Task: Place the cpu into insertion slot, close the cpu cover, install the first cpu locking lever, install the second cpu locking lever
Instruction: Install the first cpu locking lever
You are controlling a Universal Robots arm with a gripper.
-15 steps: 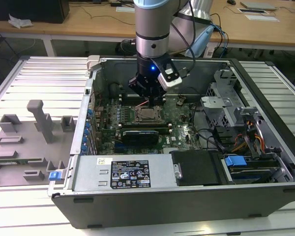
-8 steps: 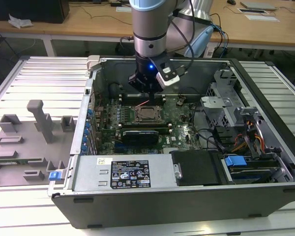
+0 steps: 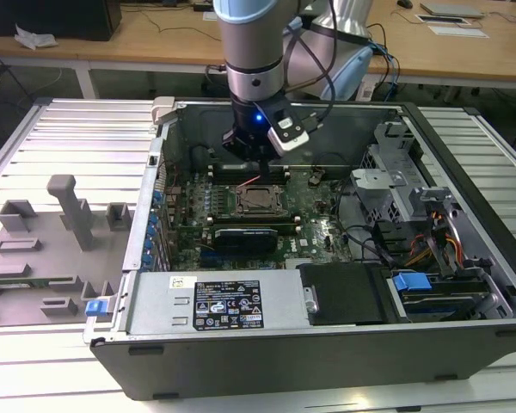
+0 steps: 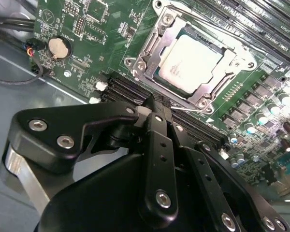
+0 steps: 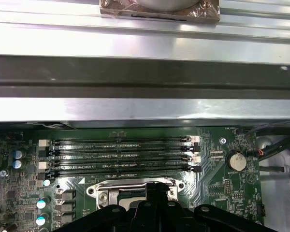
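surface: silver ribbed aluminium table [image 3: 69, 125] | on it: open dark-grey metal computer case [image 3: 327, 357] | grey moulded fixture tray [image 3: 34, 267], exterior view's left

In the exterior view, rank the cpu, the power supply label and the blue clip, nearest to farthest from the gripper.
1. cpu, right by the gripper.
2. label, at the case's front.
3. blue clip, front corner, exterior view's left.

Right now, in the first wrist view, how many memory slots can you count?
4 memory slots, parallel, between socket and case wall. More may hide behind the gripper.
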